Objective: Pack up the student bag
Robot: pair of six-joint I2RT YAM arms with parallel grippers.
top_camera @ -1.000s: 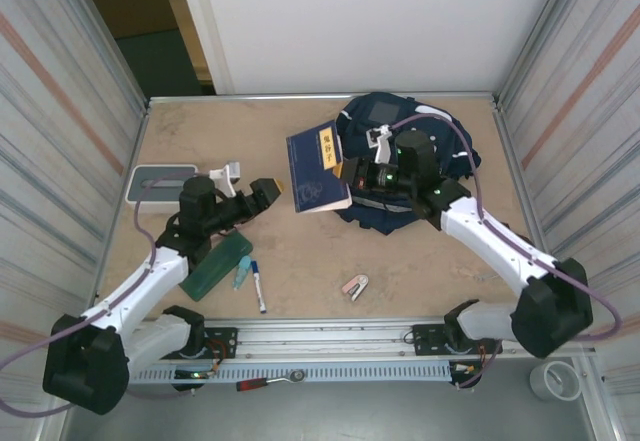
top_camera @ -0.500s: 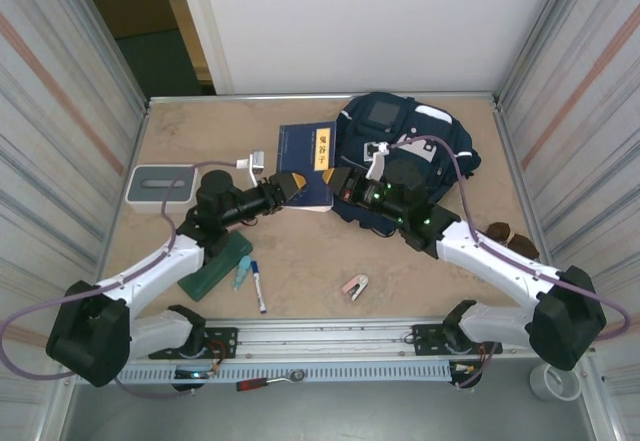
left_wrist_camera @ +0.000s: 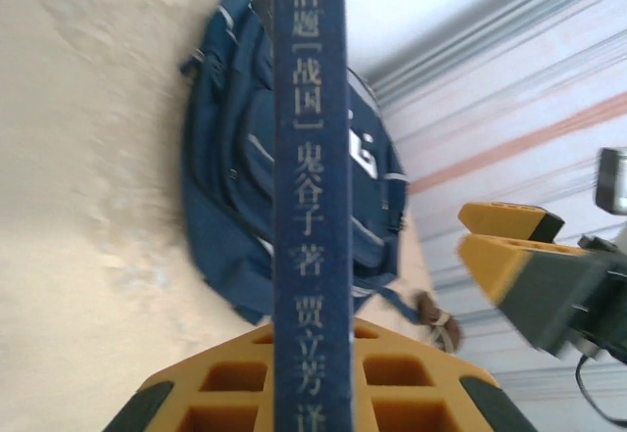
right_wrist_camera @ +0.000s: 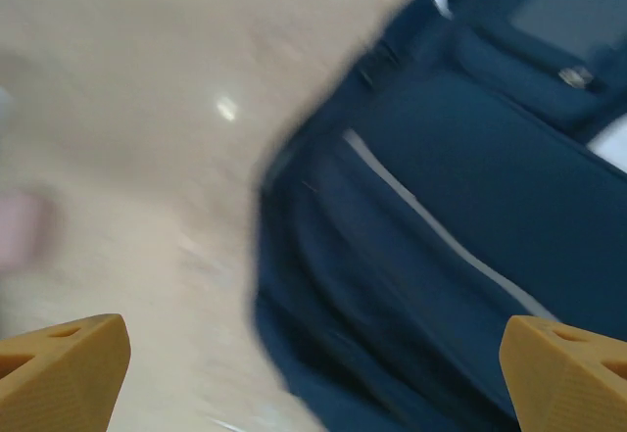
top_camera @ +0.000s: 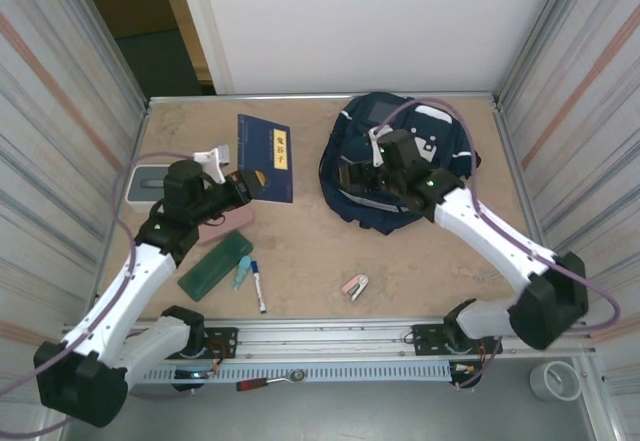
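Observation:
The student bag (top_camera: 405, 166) is a navy backpack with white stripes, lying flat at the back right of the table; it also appears in the left wrist view (left_wrist_camera: 235, 177) and in the right wrist view (right_wrist_camera: 460, 256). My left gripper (top_camera: 253, 183) is shut on the lower edge of a blue book (top_camera: 265, 146), held to the left of the bag. In the left wrist view the book's spine (left_wrist_camera: 312, 187) stands upright between the yellow fingers (left_wrist_camera: 225, 383). My right gripper (top_camera: 347, 175) hangs open over the bag's left edge, and its yellow fingertips (right_wrist_camera: 64, 368) are wide apart with nothing between them.
A small grey-white box (top_camera: 148, 183) lies at the far left. Near the front left are a pink block (top_camera: 225, 224), a green pencil case (top_camera: 215, 264), a teal item (top_camera: 242, 274) and a marker (top_camera: 259, 288). A pink clip (top_camera: 355, 286) lies front centre.
My left gripper has carried the book left and back, away from the bag. My right gripper has pulled away from the book and now sits over the bag's left side.

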